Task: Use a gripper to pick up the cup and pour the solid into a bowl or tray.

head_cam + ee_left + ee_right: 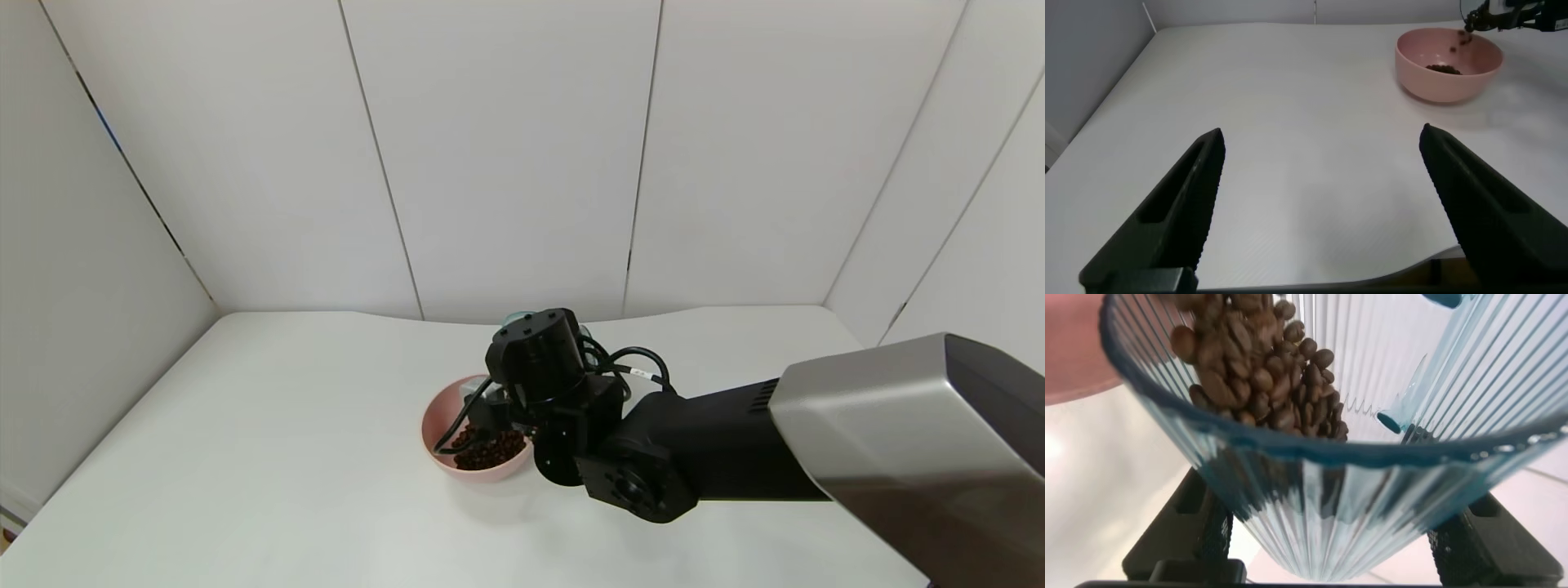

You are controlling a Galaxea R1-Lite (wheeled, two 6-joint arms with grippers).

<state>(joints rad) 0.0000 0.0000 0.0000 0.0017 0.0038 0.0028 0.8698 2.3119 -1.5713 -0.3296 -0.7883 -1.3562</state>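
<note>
Right gripper (1323, 539) clamps the tilted cup (1372, 457) above the bowl (437, 420).
Cup: ribbed, translucent blue-grey; brown solid (1253, 363) at its rim. Left gripper (1323, 204) open, empty.

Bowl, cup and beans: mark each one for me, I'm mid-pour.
bowl (437, 425): head view, bare pink inner wall on its left side.
cup (1372, 514): right wrist view, ribbed clear wall below the rim.
beans (1249, 376): right wrist view, the heap sliding inside the cup.
</note>
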